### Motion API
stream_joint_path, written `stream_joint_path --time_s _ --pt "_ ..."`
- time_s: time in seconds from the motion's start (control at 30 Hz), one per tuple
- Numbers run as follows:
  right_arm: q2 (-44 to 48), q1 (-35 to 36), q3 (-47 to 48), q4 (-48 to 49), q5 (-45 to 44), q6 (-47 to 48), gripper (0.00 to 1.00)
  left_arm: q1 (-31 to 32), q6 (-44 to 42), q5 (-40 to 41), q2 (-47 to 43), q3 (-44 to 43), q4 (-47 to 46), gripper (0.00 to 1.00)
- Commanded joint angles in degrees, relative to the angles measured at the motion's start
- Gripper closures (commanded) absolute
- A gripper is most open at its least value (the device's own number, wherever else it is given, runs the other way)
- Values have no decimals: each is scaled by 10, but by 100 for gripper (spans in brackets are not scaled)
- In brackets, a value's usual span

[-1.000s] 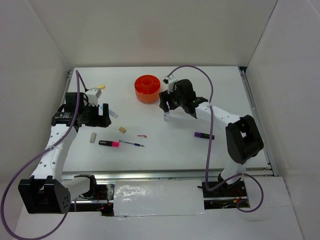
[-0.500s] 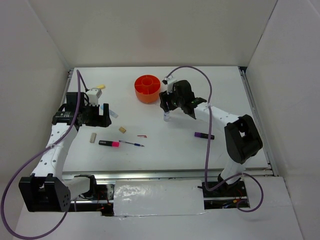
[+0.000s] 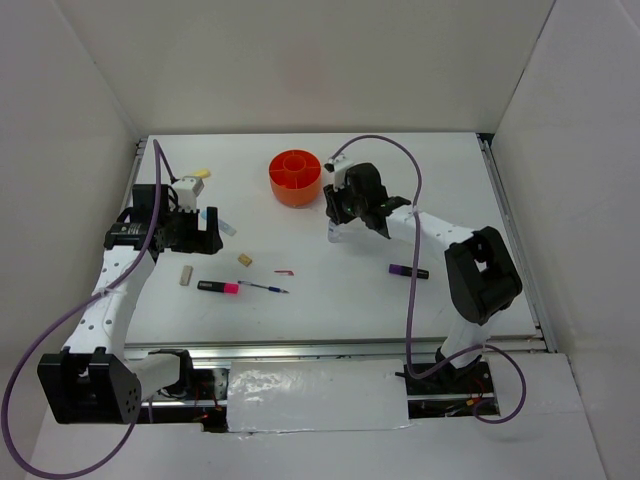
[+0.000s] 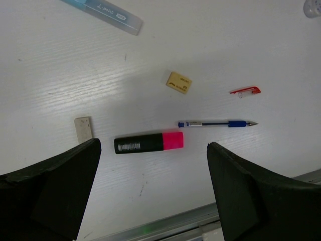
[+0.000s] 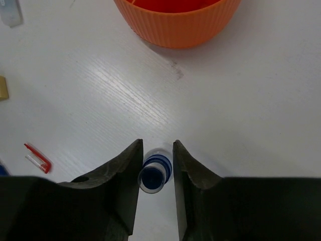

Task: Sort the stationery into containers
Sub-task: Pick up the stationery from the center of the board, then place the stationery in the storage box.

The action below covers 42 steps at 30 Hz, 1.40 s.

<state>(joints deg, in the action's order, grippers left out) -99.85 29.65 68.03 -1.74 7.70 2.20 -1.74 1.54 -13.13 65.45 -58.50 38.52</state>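
My right gripper (image 5: pixel 157 143) stands low over the table with a finger on each side of the blue-capped clear bottle (image 5: pixel 154 172), shut on it; the bottle stands upright. The orange pot (image 5: pixel 176 25) is just beyond it, also seen from above (image 3: pixel 296 176). My left gripper (image 4: pixel 153 186) hangs wide open above the pink-black highlighter (image 4: pixel 148 142), holding nothing. Near it lie a blue pen (image 4: pixel 216 123), a red pen piece (image 4: pixel 246 91), a tan eraser (image 4: pixel 179 83), a pale eraser (image 4: pixel 84 127) and a blue strip (image 4: pixel 103 9). A purple-black marker (image 3: pixel 408 270) lies right of centre.
A yellow stick (image 3: pixel 203 173) lies at the far left behind the left arm. White walls enclose the table on three sides. A metal rail (image 4: pixel 165 228) runs along the near edge.
The right gripper's fingers have closed in on the bottle, and the arm has come down slightly. The left arm has not moved.
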Motion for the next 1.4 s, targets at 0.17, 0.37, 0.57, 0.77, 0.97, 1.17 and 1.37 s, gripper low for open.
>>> stream_joint_path --time_s 0.17,0.37,0.57,0.77,0.97,1.17,1.37 --pt "11 8 10 -3 -11 4 100 -3 -7 -3 -1 -14 -15 1" --pt "54 8 80 -48 -14 55 100 -3 -7 -5 -3 -10 -17 1" --pt "33 6 220 -96 -3 94 100 -3 -8 -8 -4 -7 -24 1" --pt "-45 4 362 -78 -9 100 100 -3 -8 -13 0 -7 -25 1" --pt "-153 5 503 -58 -2 85 100 -3 -8 -17 11 -10 -28 1" --pt "-224 10 551 -38 -10 76 100 -3 -8 -16 16 -9 -34 1" --pt "-236 12 536 -31 -4 75 100 -3 -8 -19 24 -1 -44 1"
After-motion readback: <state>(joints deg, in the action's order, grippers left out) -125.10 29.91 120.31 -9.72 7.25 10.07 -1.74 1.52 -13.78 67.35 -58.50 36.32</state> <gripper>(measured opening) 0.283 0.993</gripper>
